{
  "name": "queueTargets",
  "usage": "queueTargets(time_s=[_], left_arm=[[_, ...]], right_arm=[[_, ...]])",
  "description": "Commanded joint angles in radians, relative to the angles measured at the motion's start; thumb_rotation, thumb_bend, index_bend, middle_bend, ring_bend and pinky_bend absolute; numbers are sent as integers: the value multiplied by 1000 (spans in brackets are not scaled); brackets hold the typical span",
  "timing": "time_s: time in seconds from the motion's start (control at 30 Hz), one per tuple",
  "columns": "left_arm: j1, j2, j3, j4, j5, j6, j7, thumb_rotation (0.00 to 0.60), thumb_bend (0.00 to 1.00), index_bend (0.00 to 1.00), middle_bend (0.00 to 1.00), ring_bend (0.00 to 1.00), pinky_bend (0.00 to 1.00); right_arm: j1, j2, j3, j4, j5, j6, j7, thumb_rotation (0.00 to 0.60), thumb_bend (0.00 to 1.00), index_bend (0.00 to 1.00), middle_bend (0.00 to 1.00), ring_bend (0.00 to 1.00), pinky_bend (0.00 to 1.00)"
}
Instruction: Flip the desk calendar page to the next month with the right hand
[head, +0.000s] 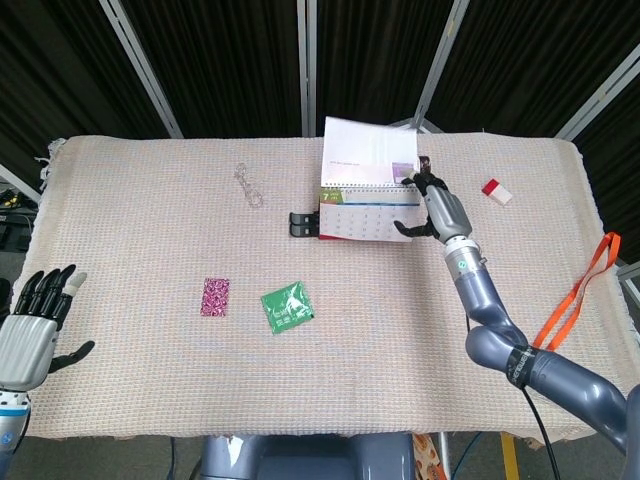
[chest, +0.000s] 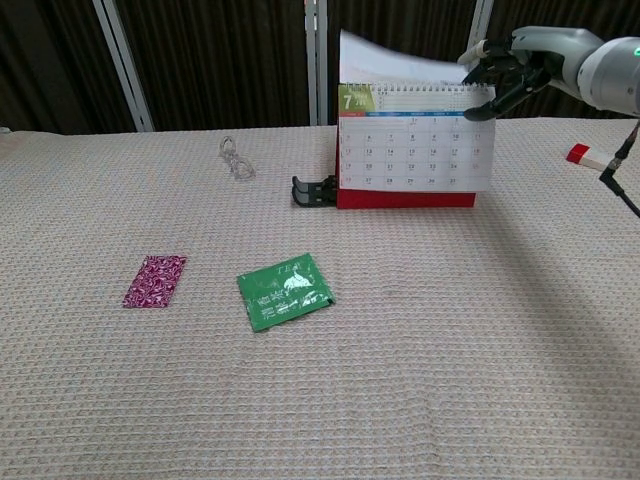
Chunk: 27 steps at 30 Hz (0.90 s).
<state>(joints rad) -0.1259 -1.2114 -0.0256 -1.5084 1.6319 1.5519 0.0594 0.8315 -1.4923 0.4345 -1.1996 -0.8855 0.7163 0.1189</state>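
Note:
The desk calendar (head: 362, 222) (chest: 413, 150) stands upright on its red base at the table's far middle, showing a grid headed by a green 7. Its lifted page (head: 366, 159) (chest: 400, 66) leans back over the spiral binding and looks blurred in the chest view. My right hand (head: 433, 203) (chest: 507, 70) is at the calendar's top right corner, fingers curled around the page's right edge, thumb below. My left hand (head: 30, 323) hovers off the near left table edge, fingers spread, holding nothing.
A black clip (head: 301, 224) (chest: 312, 190) lies against the calendar's left side. A green packet (head: 287, 307) (chest: 284, 290) and a magenta packet (head: 215, 296) (chest: 155, 280) lie nearer. A clear ring (head: 248, 185), a red-white eraser (head: 496, 191) (chest: 587, 156) and an orange lanyard (head: 575, 300) lie around.

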Motion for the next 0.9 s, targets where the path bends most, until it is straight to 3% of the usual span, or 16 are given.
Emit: queueTargets(time_s=[0.03, 0.2, 0.57, 0.7, 0.9], left_arm=[[-1, -1, 0, 1, -2, -2, 1, 600, 92, 0, 0, 0, 0], [-1, -1, -2, 1, -1, 4, -2, 600, 93, 0, 0, 0, 0], [2, 1, -1, 2, 1, 13, -10, 600, 92, 0, 0, 0, 0], [4, 4, 0, 2, 1, 17, -16, 600, 93, 0, 0, 0, 0], [2, 0, 5, 11, 2, 8, -13, 600, 92, 0, 0, 0, 0]], right_arm=[[9, -26, -27, 57, -22, -47, 42, 600, 217, 147, 200, 29, 0], [4, -43, -20, 84, -68, -18, 90, 600, 218, 134, 157, 28, 0], [-28, -50, 8, 40, -282, 253, 211, 600, 217, 121, 119, 11, 0], [-75, -3, -26, -41, -328, 298, 222, 600, 218, 128, 103, 6, 0], [-220, 102, -166, -193, -468, 440, 184, 600, 217, 113, 56, 0, 0]])
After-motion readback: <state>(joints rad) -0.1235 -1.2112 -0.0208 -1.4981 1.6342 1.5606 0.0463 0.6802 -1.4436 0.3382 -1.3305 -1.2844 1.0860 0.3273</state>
